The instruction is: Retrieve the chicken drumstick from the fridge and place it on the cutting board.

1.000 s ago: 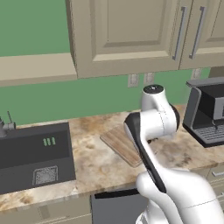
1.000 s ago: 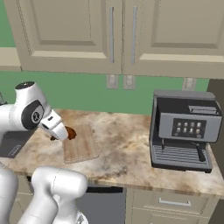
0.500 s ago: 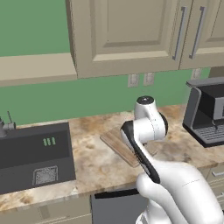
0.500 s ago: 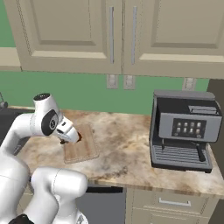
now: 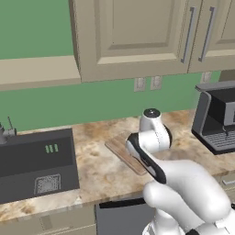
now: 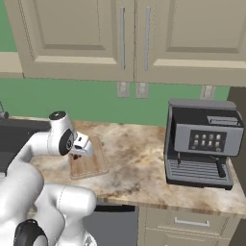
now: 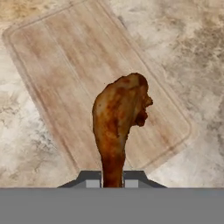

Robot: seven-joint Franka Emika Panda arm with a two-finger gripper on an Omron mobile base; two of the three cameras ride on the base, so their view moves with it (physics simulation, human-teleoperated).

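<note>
The reddish-brown chicken drumstick (image 7: pixel 118 120) hangs by its thin end from my gripper (image 7: pixel 113 180), whose fingers are shut on it. Straight below it lies the light-brown wooden cutting board (image 7: pixel 78 74) on the marble counter. From the right base view my gripper (image 6: pixel 77 153) hovers low over the left part of the cutting board (image 6: pixel 91 163), a bit of dark red drumstick (image 6: pixel 75 156) showing under the hand. The left base view has my arm covering most of the cutting board (image 5: pixel 120 151). The fridge is out of view.
A black coffee machine (image 6: pixel 201 144) stands on the counter to the right. A dark sink (image 5: pixel 34 160) with a faucet (image 5: pixel 5 132) sits at the left. Beige wall cabinets (image 6: pixel 125 38) hang overhead. Bare marble counter (image 6: pixel 134 163) lies between board and coffee machine.
My arm has stretched forward and lowered, bringing the gripper with the drumstick down closer over the cutting board. The grip stays shut on the drumstick.
</note>
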